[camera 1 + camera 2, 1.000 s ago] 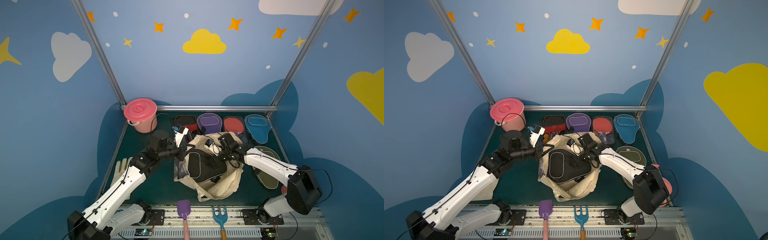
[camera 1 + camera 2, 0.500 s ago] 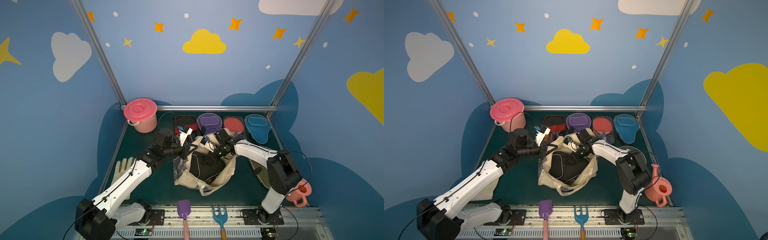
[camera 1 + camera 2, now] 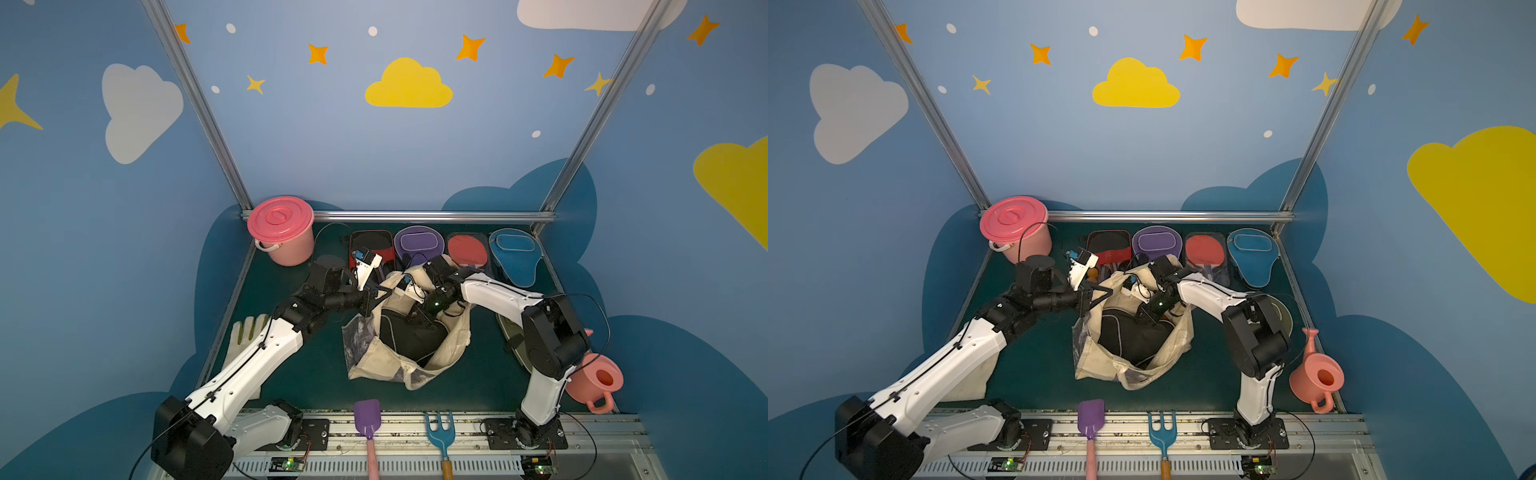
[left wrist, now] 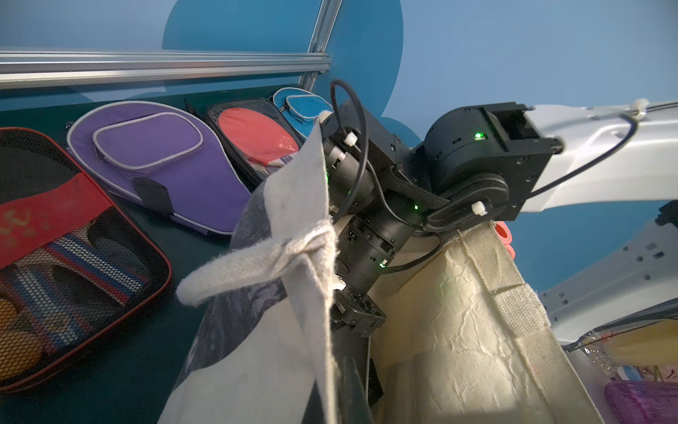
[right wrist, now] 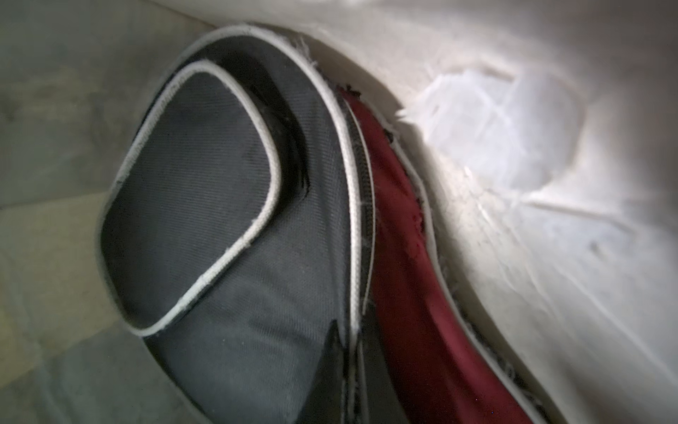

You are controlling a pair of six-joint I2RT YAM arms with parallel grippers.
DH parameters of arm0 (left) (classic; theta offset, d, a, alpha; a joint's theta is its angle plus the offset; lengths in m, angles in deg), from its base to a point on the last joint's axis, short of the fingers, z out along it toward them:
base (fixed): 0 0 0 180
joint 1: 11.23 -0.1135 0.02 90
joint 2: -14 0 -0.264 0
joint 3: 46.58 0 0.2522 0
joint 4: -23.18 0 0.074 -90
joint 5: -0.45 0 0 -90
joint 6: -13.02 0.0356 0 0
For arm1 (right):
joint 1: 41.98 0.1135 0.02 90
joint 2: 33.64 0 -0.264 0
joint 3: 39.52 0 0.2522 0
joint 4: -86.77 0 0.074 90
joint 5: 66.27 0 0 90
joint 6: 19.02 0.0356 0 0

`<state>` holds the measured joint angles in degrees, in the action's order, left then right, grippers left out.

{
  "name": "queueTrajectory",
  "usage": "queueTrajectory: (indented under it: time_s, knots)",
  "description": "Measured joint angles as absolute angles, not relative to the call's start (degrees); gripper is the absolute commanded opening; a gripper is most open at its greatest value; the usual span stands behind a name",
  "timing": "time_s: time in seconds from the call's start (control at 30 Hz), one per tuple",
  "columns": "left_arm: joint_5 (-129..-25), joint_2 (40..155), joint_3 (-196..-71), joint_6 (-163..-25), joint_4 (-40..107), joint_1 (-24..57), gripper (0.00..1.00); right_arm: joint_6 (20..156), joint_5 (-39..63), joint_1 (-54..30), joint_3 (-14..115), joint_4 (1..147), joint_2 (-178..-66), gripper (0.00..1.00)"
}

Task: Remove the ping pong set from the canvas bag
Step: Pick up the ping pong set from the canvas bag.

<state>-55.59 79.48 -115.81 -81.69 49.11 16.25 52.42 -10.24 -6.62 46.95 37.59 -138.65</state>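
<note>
The cream canvas bag [image 3: 415, 370] [image 3: 1142, 374] lies open in the middle of the table. A black paddle cover [image 3: 409, 338] [image 5: 220, 220] sits inside it, with a maroon cover [image 5: 400, 257] pressed against it. My right gripper [image 5: 350, 367] reaches down into the bag and is shut on the black cover's white-piped edge. My left gripper [image 3: 376, 297] [image 4: 337, 396] is shut on the bag's left rim [image 4: 312, 293] and holds it up. At the back lie a black-red case [image 3: 371, 245], a purple cover [image 3: 417, 245], a red paddle [image 3: 467, 249] and a blue cover [image 3: 513, 255].
A pink lidded bucket [image 3: 282, 228] stands at the back left. A glove [image 3: 245, 336] lies under my left arm, and an olive cover [image 3: 511, 336] behind the right arm. A pink watering can [image 3: 598, 380], a purple shovel [image 3: 367, 415] and a blue rake [image 3: 439, 428] sit along the front.
My right gripper has gone deeper into the bag and shut on the black cover's edge. Both arms have shifted toward the back, and the bag's mouth has bunched up with them.
</note>
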Motion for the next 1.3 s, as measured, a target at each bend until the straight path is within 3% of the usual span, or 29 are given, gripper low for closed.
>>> queueTrajectory:
  time_s: [0.4, 0.7, 1.0, 1.3]
  knots:
    - [-60.86, 73.38, -114.87, -81.93, 50.44, 16.16, 0.03, 57.25, -3.21, -5.16, 40.11, 32.63, -120.27, 0.0]
    - [-61.6, 77.14, -119.81, -81.89, 51.97, 17.23, 0.03, 59.21, 4.57, -4.35, 37.2, 28.67, -107.44, 0.0]
    - [-64.09, 84.55, -127.3, -81.82, 61.43, 15.84, 0.03, 59.5, 3.42, -5.53, 36.77, 30.07, -105.06, 0.0]
    - [-64.62, 84.59, -129.55, -83.22, 65.5, 17.52, 0.04, 59.63, 2.15, -3.39, 36.77, 32.87, -106.72, 0.0]
